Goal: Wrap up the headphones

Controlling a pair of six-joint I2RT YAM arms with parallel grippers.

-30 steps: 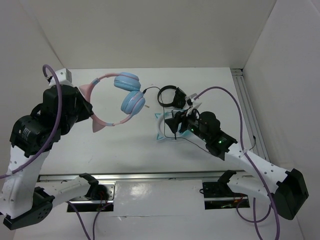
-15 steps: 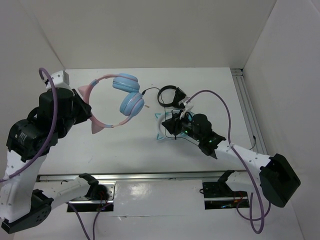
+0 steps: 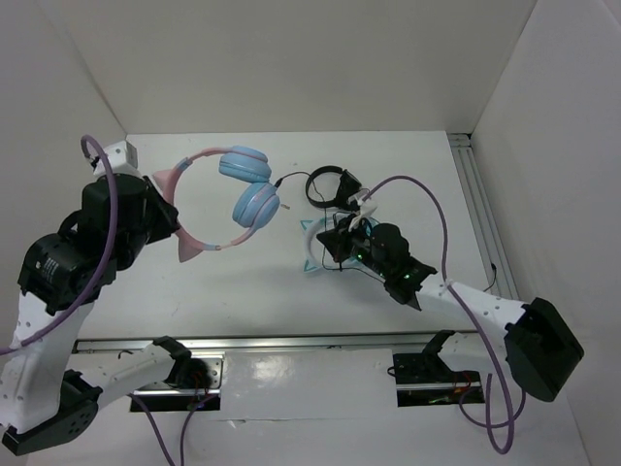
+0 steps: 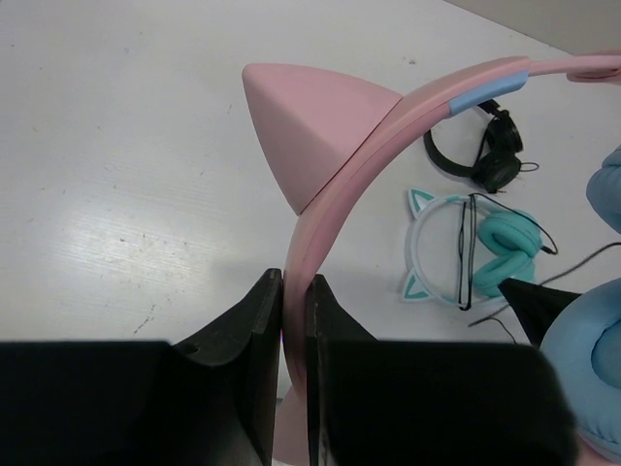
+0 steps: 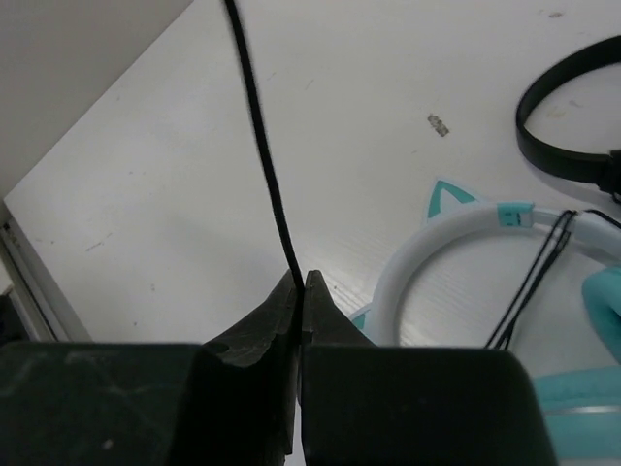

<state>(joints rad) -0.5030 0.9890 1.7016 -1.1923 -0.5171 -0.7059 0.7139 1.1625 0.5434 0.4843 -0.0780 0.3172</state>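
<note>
Pink band, pink cat ears, light-blue cups on headphones (image 3: 256,204); black cable (image 5: 260,146). Teal cups, white band on second pair (image 4: 505,243). All black, third pair (image 4: 498,167). White table (image 3: 243,282).

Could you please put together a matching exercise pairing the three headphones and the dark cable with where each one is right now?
1. pink headphones
2. dark cable
3. teal headphones
4. black headphones

A. pinched in the right gripper
B. on the table, nearer the back wall
C. band clamped in the left gripper
D. on the table, beside the right gripper

Pairs: 1-C, 2-A, 3-D, 4-B
</note>
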